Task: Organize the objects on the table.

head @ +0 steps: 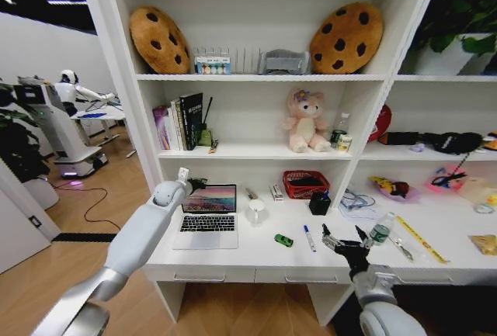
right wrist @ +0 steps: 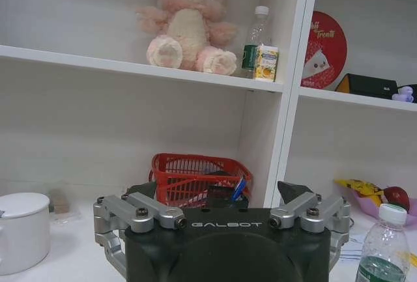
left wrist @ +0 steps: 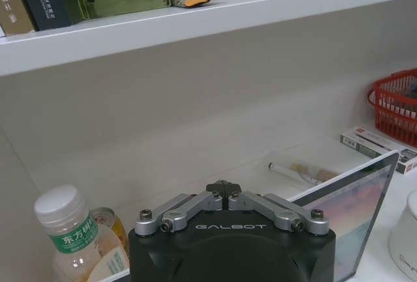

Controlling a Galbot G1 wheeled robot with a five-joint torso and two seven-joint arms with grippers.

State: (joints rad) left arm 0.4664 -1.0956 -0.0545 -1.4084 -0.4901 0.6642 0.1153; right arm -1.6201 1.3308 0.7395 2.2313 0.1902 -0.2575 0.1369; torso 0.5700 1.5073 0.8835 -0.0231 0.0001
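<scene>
The open silver laptop (head: 206,216) stands at the left of the white table (head: 248,262), its screen (left wrist: 355,204) edge-on in the left wrist view. My left gripper (head: 196,185) hovers by the laptop's back left corner, shut (left wrist: 223,188) on nothing. A tiny green toy car (head: 283,240) and a blue-capped pen (head: 309,237) lie mid-table. A yellow ruler (head: 422,239) lies to the right. My right gripper (head: 342,241) hangs open (right wrist: 218,194) just right of the pen, near the front edge, holding nothing.
A white mug (head: 256,210), a red basket (head: 305,184) and a black pen holder (head: 319,202) stand behind the car. A clear bottle (head: 379,231) stands close to the right gripper. Shelves above hold books, a pink bear (head: 305,121) and cookie cushions.
</scene>
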